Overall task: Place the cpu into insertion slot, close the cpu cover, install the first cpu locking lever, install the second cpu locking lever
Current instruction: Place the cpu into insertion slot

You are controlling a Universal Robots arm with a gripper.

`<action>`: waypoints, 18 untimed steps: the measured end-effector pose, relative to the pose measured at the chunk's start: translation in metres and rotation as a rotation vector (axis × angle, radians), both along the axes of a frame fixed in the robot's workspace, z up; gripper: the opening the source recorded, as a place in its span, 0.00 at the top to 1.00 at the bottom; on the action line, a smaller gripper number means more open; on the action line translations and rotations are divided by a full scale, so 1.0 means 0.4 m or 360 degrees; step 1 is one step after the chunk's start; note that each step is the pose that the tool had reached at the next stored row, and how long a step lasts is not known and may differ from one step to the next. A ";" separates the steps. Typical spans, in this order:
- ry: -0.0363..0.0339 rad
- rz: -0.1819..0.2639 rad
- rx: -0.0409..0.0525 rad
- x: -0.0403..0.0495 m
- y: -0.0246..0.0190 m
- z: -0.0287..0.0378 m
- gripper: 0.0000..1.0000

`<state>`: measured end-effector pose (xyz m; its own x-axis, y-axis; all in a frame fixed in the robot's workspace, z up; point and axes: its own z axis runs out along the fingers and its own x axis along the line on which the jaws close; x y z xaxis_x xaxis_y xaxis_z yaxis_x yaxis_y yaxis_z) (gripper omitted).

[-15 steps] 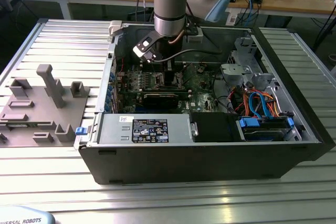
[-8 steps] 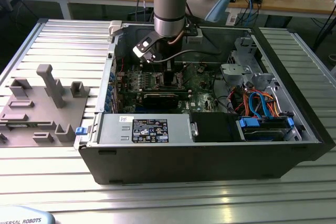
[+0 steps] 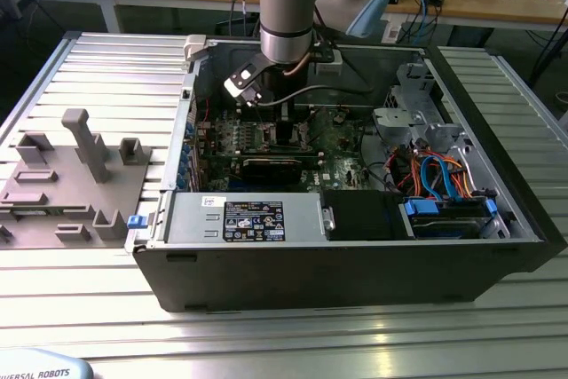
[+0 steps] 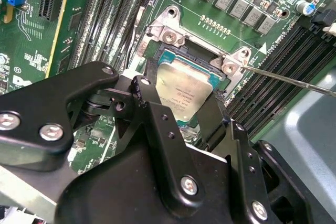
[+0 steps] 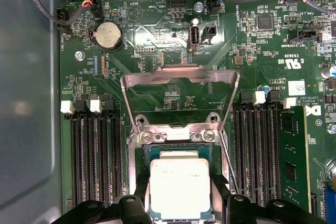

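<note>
The cpu [image 5: 181,184] [image 4: 182,88], a silver square chip, sits level at the insertion slot [image 5: 148,153] [image 4: 169,56], whose teal and silver rim shows around it. My gripper [image 5: 180,196] [image 4: 178,98] is part open around it, with a black finger [image 5: 137,195] at one side and the other finger [image 5: 221,188] at the opposite side. Beyond the slot the cpu cover [image 5: 178,73] stands tilted up, open. A thin wire locking lever [image 4: 286,80] [image 5: 227,156] runs beside the slot, unlatched. In the exterior view the gripper [image 3: 285,129] reaches down into the computer case.
Black memory slots [image 5: 97,150] flank the socket on both sides, with one memory card [image 5: 292,150] seated. The open case [image 3: 355,255] holds a power supply [image 3: 253,219], drive cage [image 3: 408,117] and cables [image 3: 435,170]. A grey fixture plate [image 3: 71,175] lies at the exterior view's left.
</note>
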<state>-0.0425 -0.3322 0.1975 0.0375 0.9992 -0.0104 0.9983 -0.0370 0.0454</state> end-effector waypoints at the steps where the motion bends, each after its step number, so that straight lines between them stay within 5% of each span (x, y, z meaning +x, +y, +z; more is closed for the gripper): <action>1: 0.0000 0.0000 0.0000 0.000 0.000 0.000 0.46; 14: 0.0000 -0.0003 -0.0001 -0.001 0.002 0.011 0.38; 18: 0.0000 -0.0003 -0.0002 0.000 0.002 0.036 0.38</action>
<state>-0.0427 -0.3314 0.2121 0.0391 0.9992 -0.0115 0.9982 -0.0385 0.0455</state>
